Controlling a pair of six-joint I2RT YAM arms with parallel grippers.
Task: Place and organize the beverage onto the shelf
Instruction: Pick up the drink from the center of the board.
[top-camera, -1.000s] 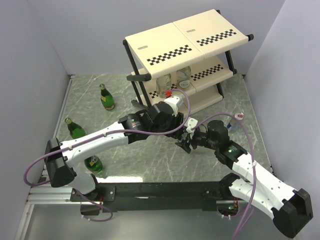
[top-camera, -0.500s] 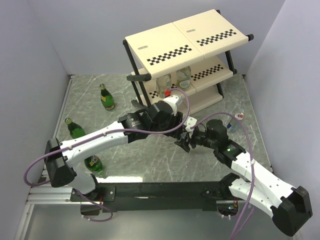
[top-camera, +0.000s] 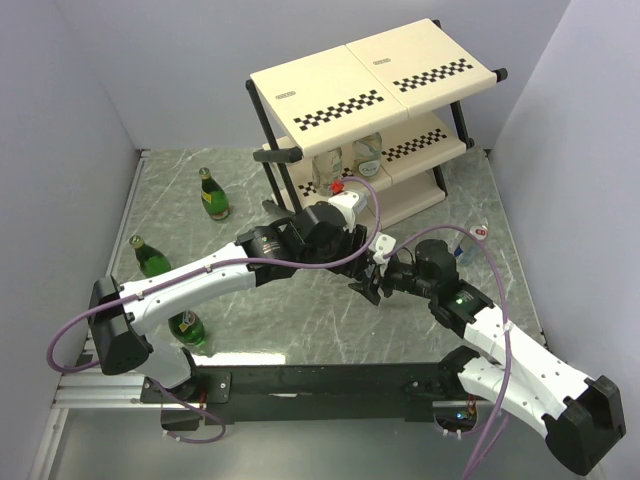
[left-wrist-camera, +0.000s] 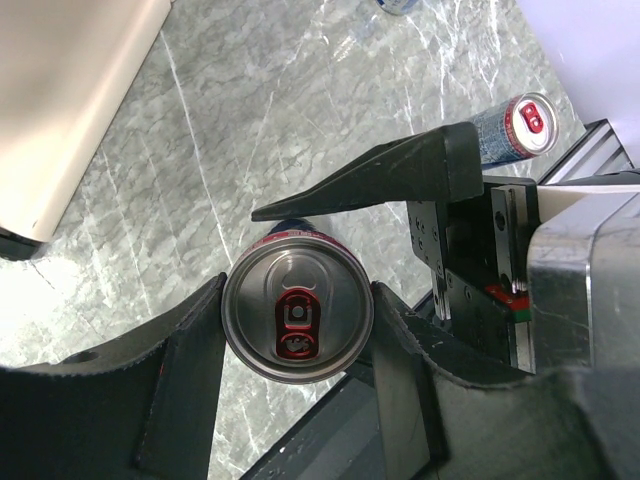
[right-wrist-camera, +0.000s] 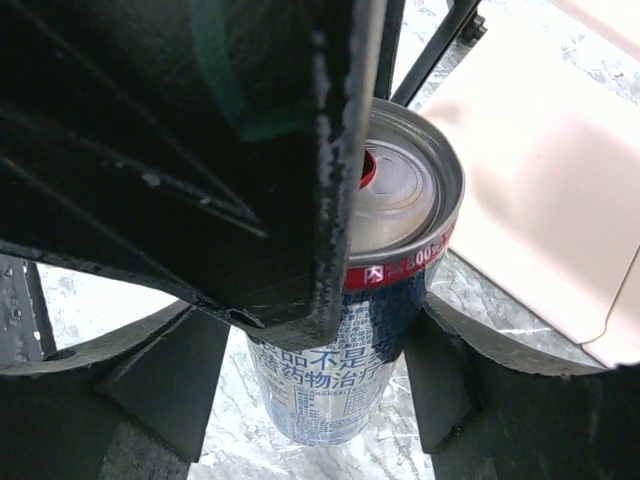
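A slim silver-and-blue can (left-wrist-camera: 297, 312) is held above the marble table between both grippers. My left gripper (left-wrist-camera: 297, 300) is shut on it, its fingers pressing the rim from two sides. The right gripper (right-wrist-camera: 320, 370) is open and straddles the same can (right-wrist-camera: 345, 380), with a small gap at its left finger. Its upper finger (left-wrist-camera: 380, 180) crosses above the can in the left wrist view. In the top view the two grippers (top-camera: 360, 252) (top-camera: 372, 280) meet in front of the shelf (top-camera: 370, 80). Two clear bottles (top-camera: 350, 156) stand on its middle tier.
Three green bottles (top-camera: 210, 193) (top-camera: 152, 258) (top-camera: 186, 326) stand on the left of the table. Another can (top-camera: 479, 235) (left-wrist-camera: 515, 125) stands to the right, near the wall. The shelf's bottom cream panel (right-wrist-camera: 540, 150) lies just beyond the grippers.
Both grippers have stayed together around the can. The right wrist has edged slightly left and towards me; the left arm has barely shifted.
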